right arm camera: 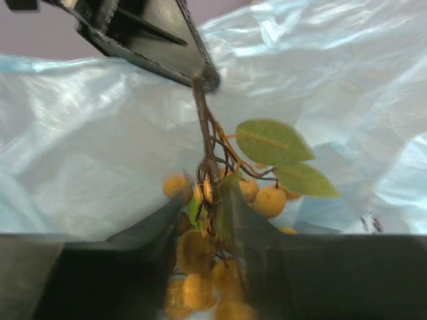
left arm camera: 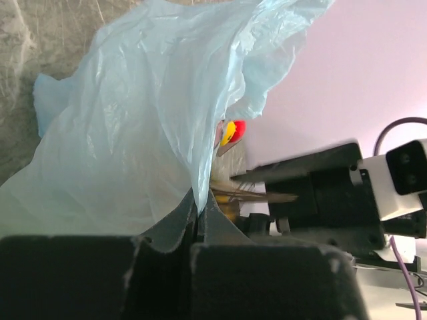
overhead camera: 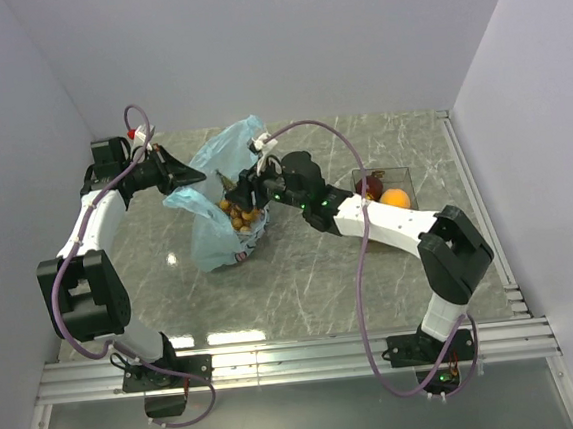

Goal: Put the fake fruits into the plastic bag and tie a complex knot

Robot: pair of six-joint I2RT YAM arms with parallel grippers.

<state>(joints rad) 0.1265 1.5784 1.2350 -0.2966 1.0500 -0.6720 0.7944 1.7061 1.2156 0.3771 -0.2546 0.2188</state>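
The light-blue plastic bag (overhead camera: 210,226) stands open at the table's middle left. My left gripper (overhead camera: 184,170) is shut on the bag's rim (left arm camera: 197,193) and holds it up. My right gripper (overhead camera: 241,194) hangs over the bag's mouth. In the right wrist view its jaws (right arm camera: 205,200) stand apart, and the thin stem of the bunch of small brown balls (right arm camera: 270,200) runs between them without being pinched. The bunch (overhead camera: 236,215) hangs down into the bag, two green leaves on it. A red fruit (overhead camera: 369,184) and a yellow-orange fruit (overhead camera: 396,198) lie to the right.
The red and the yellow-orange fruit sit in a clear rectangular tray (overhead camera: 405,174) at the right of the table. White walls close in the table on three sides. A metal rail (overhead camera: 299,352) runs along the near edge by the arm bases.
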